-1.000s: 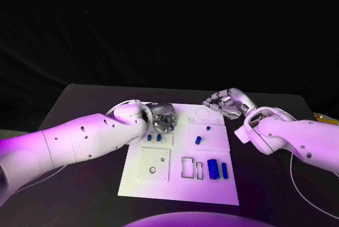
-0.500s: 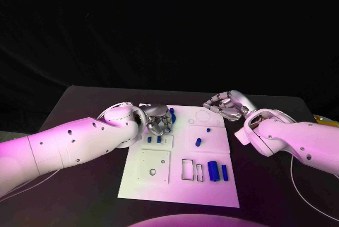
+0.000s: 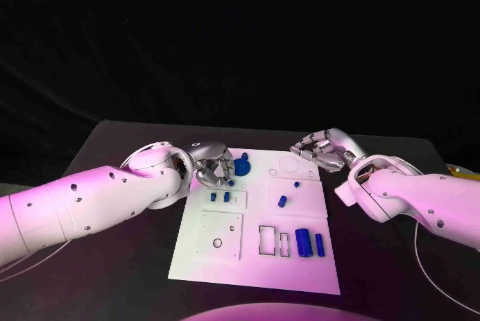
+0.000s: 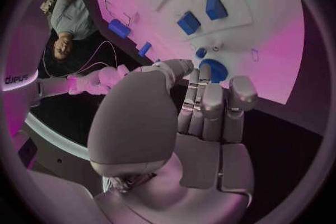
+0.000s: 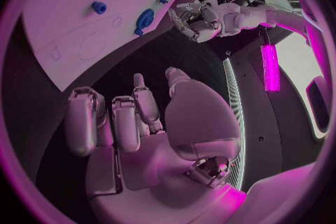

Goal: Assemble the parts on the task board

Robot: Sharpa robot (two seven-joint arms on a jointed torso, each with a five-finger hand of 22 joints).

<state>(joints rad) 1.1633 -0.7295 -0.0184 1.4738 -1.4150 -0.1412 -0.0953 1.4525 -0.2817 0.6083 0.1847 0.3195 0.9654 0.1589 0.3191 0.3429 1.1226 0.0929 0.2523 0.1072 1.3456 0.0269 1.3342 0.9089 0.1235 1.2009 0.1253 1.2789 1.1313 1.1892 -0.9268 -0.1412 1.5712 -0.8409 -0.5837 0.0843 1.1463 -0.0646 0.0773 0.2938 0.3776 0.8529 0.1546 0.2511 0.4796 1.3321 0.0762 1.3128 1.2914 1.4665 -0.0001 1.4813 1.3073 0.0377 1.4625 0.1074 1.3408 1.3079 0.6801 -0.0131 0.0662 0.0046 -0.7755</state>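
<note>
Round blue part (image 3: 241, 168), lying just right of my left hand (image 3: 214, 167), which is over the task board (image 3: 262, 264) upper-left corner, left of frame centre; my right hand (image 3: 322, 149), holding nothing, fingers loosely curled, hovers upper right, farther off.

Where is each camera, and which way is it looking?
Head view: from the robot's head, looking down at the board; both arms come in, left hand and right hand.
Left wrist view: behind the left hand, facing the board and a round blue part by the fingers.
Right wrist view: behind the right hand, facing the board; the left hand shows too.
All three share the board.
</note>
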